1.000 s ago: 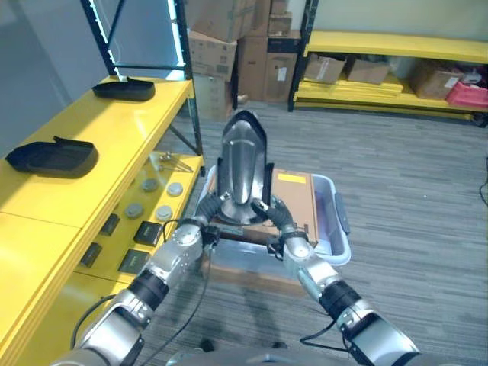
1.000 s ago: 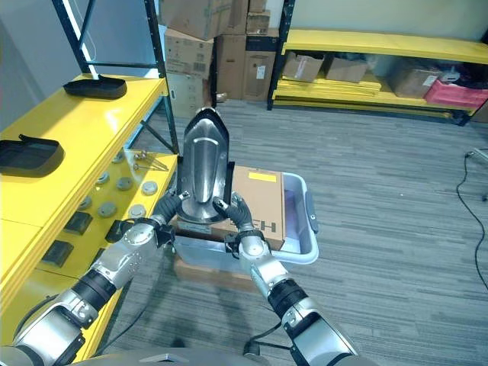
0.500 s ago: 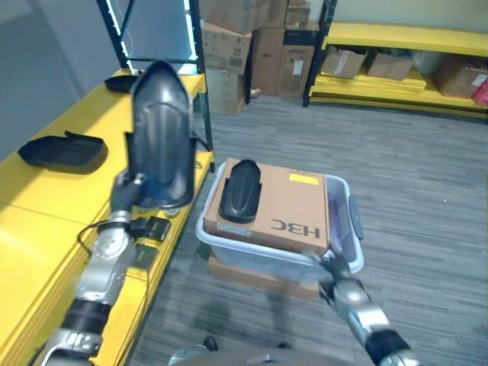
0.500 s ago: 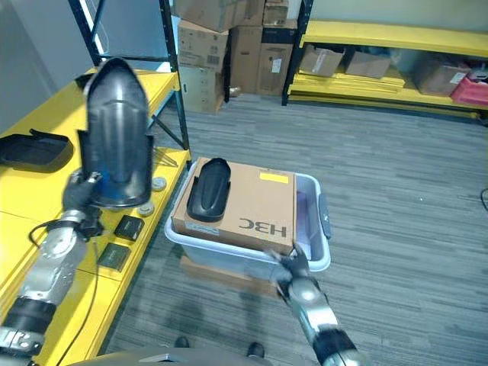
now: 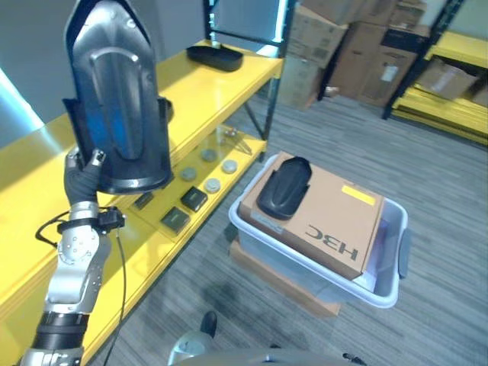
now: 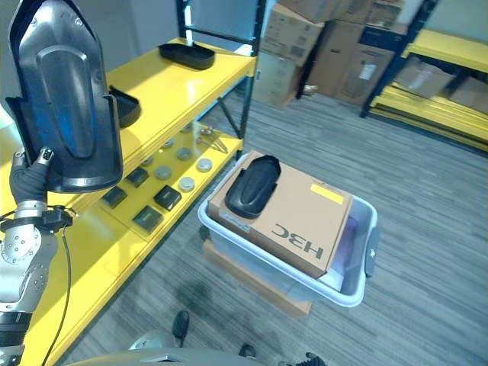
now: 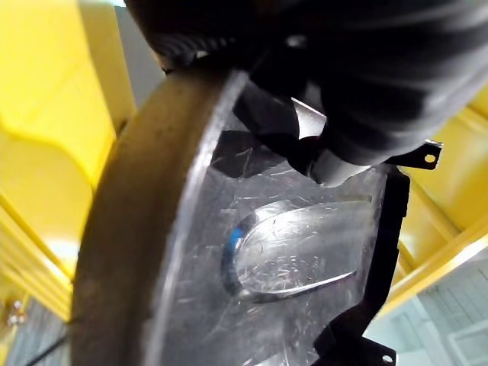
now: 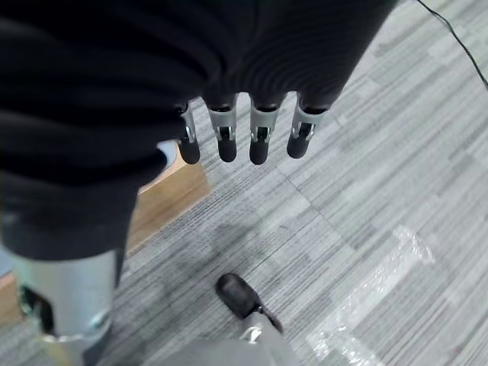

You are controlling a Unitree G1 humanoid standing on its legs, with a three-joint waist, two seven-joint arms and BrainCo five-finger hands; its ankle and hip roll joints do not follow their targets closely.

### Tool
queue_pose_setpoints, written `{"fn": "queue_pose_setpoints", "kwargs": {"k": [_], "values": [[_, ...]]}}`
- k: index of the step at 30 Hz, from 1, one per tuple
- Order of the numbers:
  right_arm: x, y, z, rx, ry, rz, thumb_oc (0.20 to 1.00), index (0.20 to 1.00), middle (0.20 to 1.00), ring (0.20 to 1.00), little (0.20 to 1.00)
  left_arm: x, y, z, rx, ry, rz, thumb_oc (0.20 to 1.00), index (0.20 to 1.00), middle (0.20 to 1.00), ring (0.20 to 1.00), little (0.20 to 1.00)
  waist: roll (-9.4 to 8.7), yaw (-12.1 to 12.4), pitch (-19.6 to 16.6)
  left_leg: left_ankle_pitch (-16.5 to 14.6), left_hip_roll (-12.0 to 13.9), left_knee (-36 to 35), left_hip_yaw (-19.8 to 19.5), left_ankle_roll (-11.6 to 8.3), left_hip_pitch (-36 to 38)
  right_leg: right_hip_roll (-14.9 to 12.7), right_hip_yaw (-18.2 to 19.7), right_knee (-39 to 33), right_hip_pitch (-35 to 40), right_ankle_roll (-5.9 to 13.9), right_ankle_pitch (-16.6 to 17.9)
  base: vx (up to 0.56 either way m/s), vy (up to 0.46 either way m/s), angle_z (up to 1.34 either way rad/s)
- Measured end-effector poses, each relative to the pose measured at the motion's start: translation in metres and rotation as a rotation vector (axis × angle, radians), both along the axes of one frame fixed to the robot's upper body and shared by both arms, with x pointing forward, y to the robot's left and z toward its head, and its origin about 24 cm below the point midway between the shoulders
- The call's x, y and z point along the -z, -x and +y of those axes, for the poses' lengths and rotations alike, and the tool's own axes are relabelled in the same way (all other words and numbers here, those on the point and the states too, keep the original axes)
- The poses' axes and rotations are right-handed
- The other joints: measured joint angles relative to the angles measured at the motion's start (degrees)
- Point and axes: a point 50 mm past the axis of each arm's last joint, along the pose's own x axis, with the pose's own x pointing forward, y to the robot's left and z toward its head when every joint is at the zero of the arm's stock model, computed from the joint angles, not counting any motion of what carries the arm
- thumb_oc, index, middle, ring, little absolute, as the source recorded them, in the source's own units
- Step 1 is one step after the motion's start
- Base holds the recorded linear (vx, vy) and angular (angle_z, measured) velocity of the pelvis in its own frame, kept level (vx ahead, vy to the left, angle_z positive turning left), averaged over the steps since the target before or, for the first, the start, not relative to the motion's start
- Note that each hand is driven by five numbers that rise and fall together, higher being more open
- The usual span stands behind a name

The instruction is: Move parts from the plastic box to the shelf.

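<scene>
The left robot hand (image 5: 82, 177) grips the lower rim of a large glossy black moulded plastic shell (image 5: 116, 97), holding it upright above the yellow metal shelf (image 5: 206, 84). The right robot hand (image 8: 236, 133) hangs with straight fingers over the grey floor, holding nothing. A second black shell (image 5: 283, 185) lies on a brown cardboard box (image 5: 328, 221) in the pale plastic box (image 5: 385, 286). The shell looks stiff, light and slick (best gripped at its edge).

Cardboard boxes (image 5: 358, 46) stacked on grey floor (image 5: 457, 175)
</scene>
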Motion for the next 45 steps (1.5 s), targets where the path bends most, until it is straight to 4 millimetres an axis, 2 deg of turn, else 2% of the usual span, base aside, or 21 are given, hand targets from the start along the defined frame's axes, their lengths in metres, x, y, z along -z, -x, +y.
{"fn": "queue_pose_setpoints", "kwargs": {"k": [2, 4, 5, 6, 7, 12, 15, 17, 20, 21, 22, 24, 26, 27, 30, 32, 35, 37, 38, 39, 45], "values": [[0.003, 0.005, 0.006, -0.006, -0.012, 0.019, 1.000, 1.000, 1.000, 1.000, 1.000, 0.003, -0.001, 0.001, 0.003, -0.008, 0.018, 0.200, 0.200, 0.200, 0.200, 0.200, -0.70, -0.3, 0.4, -4.2, 0.7, 0.0, 5.7, 0.74, -1.6, -1.3, -5.9, 0.3, 0.9, -0.69, -0.8, 0.06, 0.070, 1.59], [0.004, 0.013, 0.011, 0.001, -0.016, 0.030, 1.000, 1.000, 1.000, 1.000, 1.000, 0.010, -0.002, 0.000, 0.013, -0.015, 0.045, 0.200, 0.200, 0.200, 0.200, 0.200, -1.17, -0.9, 0.5, -8.6, 1.6, 0.1, 17.3, 1.87, -2.6, -3.1, -13.8, 0.4, 2.5, 0.32, -1.5, 0.07, 0.120, 1.89], [0.005, 0.020, 0.009, 0.014, -0.004, 0.061, 1.000, 1.000, 1.000, 1.000, 1.000, 0.018, 0.000, -0.002, 0.018, -0.018, 0.069, 0.200, 0.200, 0.200, 0.200, 0.200, -0.49, -2.3, 0.4, -5.8, 2.8, 1.3, 24.8, 1.92, -2.4, -4.3, -17.9, 1.5, 3.3, 0.00, -3.5, 0.16, 0.162, 2.01], [0.003, 0.017, 0.003, 0.020, 0.013, 0.062, 1.000, 1.000, 1.000, 1.000, 1.000, 0.023, 0.005, 0.000, 0.003, -0.021, 0.086, 0.200, 0.200, 0.200, 0.200, 0.200, 0.56, -0.9, 0.7, -4.2, 3.4, 1.0, 26.2, 1.13, -1.6, -4.3, -17.9, 2.5, 3.4, 0.24, -4.3, 0.18, 0.177, 1.56], [0.003, 0.012, 0.000, 0.032, 0.027, 0.057, 1.000, 1.000, 1.000, 1.000, 1.000, 0.026, 0.006, 0.003, -0.018, -0.032, 0.101, 0.200, 0.200, 0.200, 0.200, 0.200, 2.03, -0.5, 0.5, -2.6, 2.9, 0.9, 26.5, 1.88, -1.4, -4.1, -16.9, 3.1, 4.3, 1.40, -5.2, 0.20, 0.160, 0.57], [0.002, -0.017, 0.001, -0.015, 0.049, 0.031, 1.000, 1.000, 1.000, 1.000, 1.000, 0.036, 0.021, 0.020, -0.107, -0.068, 0.140, 0.200, 0.200, 0.200, 0.200, 0.200, 1.06, 3.5, 0.2, -0.4, -1.3, 1.9, 21.3, 1.17, -0.5, -6.0, -7.1, 4.2, 3.9, 2.46, -7.5, 0.23, 0.167, 0.04], [0.004, -0.013, 0.007, -0.009, 0.035, 0.039, 1.000, 1.000, 1.000, 1.000, 1.000, 0.035, 0.022, 0.023, -0.119, -0.083, 0.141, 0.200, 0.200, 0.200, 0.200, 0.200, -0.45, 4.2, -0.4, 0.2, -4.0, 1.9, 20.0, 2.20, -0.3, -8.1, -6.7, 5.1, 4.4, 3.46, -8.2, 0.21, 0.154, 0.20], [0.007, -0.012, 0.017, -0.003, 0.011, 0.041, 1.000, 1.000, 1.000, 1.000, 1.000, 0.031, 0.023, 0.029, -0.130, -0.104, 0.133, 0.200, 0.200, 0.200, 0.200, 0.200, -1.94, 4.8, 0.0, -0.4, -5.8, 2.3, 19.0, 4.38, 0.5, -10.2, -6.6, 9.0, 4.2, 3.71, -9.0, 0.24, 0.251, 0.19], [0.006, -0.015, 0.017, 0.093, -0.009, -0.026, 1.000, 1.000, 1.000, 1.000, 1.000, 0.030, 0.015, 0.028, -0.110, -0.124, 0.136, 0.200, 0.200, 0.200, 0.200, 0.200, 0.10, 2.5, 1.3, -0.8, -6.5, 4.2, 16.9, 9.68, 1.6, -15.6, -2.6, 36.5, -5.1, 5.69, -7.6, 0.19, 0.216, 0.47], [0.005, -0.019, 0.016, 0.118, -0.008, -0.054, 1.000, 1.000, 1.000, 1.000, 1.000, 0.029, 0.013, 0.029, -0.105, -0.136, 0.139, 0.200, 0.200, 0.200, 0.200, 0.200, -0.25, 1.3, 1.7, -1.5, -7.4, 4.9, 15.3, 10.09, 1.9, -17.7, 1.1, 46.5, -10.3, 6.41, -6.0, 0.10, -0.013, 0.72], [0.005, -0.026, 0.017, 0.118, -0.013, -0.071, 1.000, 1.000, 1.000, 1.000, 1.000, 0.029, 0.011, 0.030, -0.097, -0.163, 0.152, 0.200, 0.200, 0.200, 0.200, 0.200, -0.43, -0.3, 2.2, -1.8, -8.1, 4.4, 14.4, 10.13, 2.6, -17.9, 6.7, 55.0, -17.0, 7.44, -7.7, 0.17, -0.116, 0.56], [0.003, -0.033, 0.015, 0.129, -0.014, -0.104, 1.000, 1.000, 1.000, 1.000, 1.000, 0.029, 0.010, 0.029, -0.080, -0.198, 0.169, 0.200, 0.200, 0.200, 0.200, 0.200, -0.71, -1.1, 2.5, -2.5, -8.2, 3.8, 13.9, 9.87, 3.7, -14.5, 9.3, 52.0, -25.5, 6.52, -10.1, 0.18, -0.298, 0.26], [0.002, -0.035, 0.013, 0.129, -0.013, -0.118, 1.000, 1.000, 1.000, 1.000, 1.000, 0.029, 0.008, 0.027, -0.077, -0.206, 0.172, 0.200, 0.200, 0.200, 0.200, 0.200, -0.61, -2.0, 2.5, -2.7, -8.1, 3.9, 13.6, 9.22, 3.4, -12.6, 9.6, 42.7, -26.3, 5.56, -9.5, 0.16, -0.362, 0.58], [0.002, -0.032, 0.012, 0.132, -0.015, -0.124, 1.000, 1.000, 1.000, 1.000, 1.000, 0.029, 0.003, 0.021, -0.070, -0.200, 0.169, 0.200, 0.200, 0.200, 0.200, 0.200, -0.66, -4.0, 2.7, -2.4, -8.1, 3.8, 12.9, 8.78, 3.4, -10.2, 10.9, 24.6, -24.4, 4.97, -7.1, 0.19, -0.234, 0.98], [0.002, -0.028, 0.011, 0.145, -0.017, -0.121, 1.000, 1.000, 1.000, 1.000, 1.000, 0.034, 0.000, 0.016, -0.092, -0.165, 0.180, 0.200, 0.200, 0.200, 0.200, 0.200, -2.08, -4.8, 2.2, -3.8, -9.1, 4.8, 10.9, 7.59, 3.3, -9.0, 13.9, 10.7, -21.2, 4.64, -1.2, 0.29, -0.318, 0.66], [0.004, -0.016, 0.009, 0.143, -0.015, -0.075, 1.000, 1.000, 1.000, 1.000, 1.000, 0.041, 0.003, 0.016, -0.111, -0.142, 0.209, 0.200, 0.200, 0.200, 0.200, 0.200, -2.22, -3.7, 1.8, -4.4, -8.4, 4.3, 10.9, 6.96, 4.7, -8.0, 11.7, 12.3, -17.9, 3.45, -0.3, 0.27, -0.313, 0.45], [0.006, -0.007, 0.009, 0.153, -0.020, -0.033, 1.000, 1.000, 1.000, 1.000, 1.000, 0.049, 0.004, 0.015, -0.180, -0.095, 0.252, 0.200, 0.200, 0.200, 0.200, 0.200, -3.72, -3.3, 0.1, -4.3, -7.7, 3.6, 9.0, 5.72, 5.6, -5.4, 9.7, 3.0, -7.6, 1.74, 3.3, 0.17, -0.182, 0.29], [0.002, -0.013, 0.001, 0.146, -0.002, -0.059, 1.000, 1.000, 1.000, 1.000, 1.000, 0.060, 0.001, 0.007, -0.199, -0.066, 0.321, 0.200, 0.200, 0.200, 0.200, 0.200, -3.98, -5.2, -0.2, -5.7, -5.9, 2.6, 11.0, 2.17, 6.2, -4.4, 7.1, -0.1, -4.4, 0.37, 4.8, 0.14, -0.101, 0.42], [0.002, -0.012, -0.001, 0.149, 0.004, -0.053, 1.000, 1.000, 1.000, 1.000, 1.000, 0.064, -0.003, 0.003, -0.186, -0.079, 0.349, 0.200, 0.200, 0.200, 0.200, 0.200, -4.05, -6.6, -0.3, -6.2, -3.5, 2.4, 17.4, 2.28, 6.8, -4.3, 5.7, -0.1, -3.4, 0.12, 4.1, 0.07, -0.046, 0.76], [0.001, -0.009, -0.003, 0.152, 0.012, -0.042, 1.000, 1.000, 1.000, 1.000, 1.000, 0.067, -0.008, -0.002, -0.168, -0.097, 0.372, 0.200, 0.200, 0.200, 0.200, 0.200, -3.96, -7.8, -0.4, -5.6, -2.3, 2.5, 20.7, 2.55, 7.4, -4.1, 4.9, -0.1, -2.8, 0.25, 3.3, 0.05, -0.024, 0.63], [0.001, -0.008, -0.004, 0.178, 0.006, -0.027, 1.000, 1.000, 1.000, 1.000, 1.000, 0.089, -0.032, 0.001, -0.191, -0.144, 0.559, 0.200, 0.200, 0.200, 0.200, 0.200, -2.65, -10.7, -1.1, -3.1, -1.5, 0.3, 22.8, 3.06, 9.3, -2.9, 6.3, -0.5, -2.9, 0.33, 2.1, 0.06, 0.012, -0.09]]}}
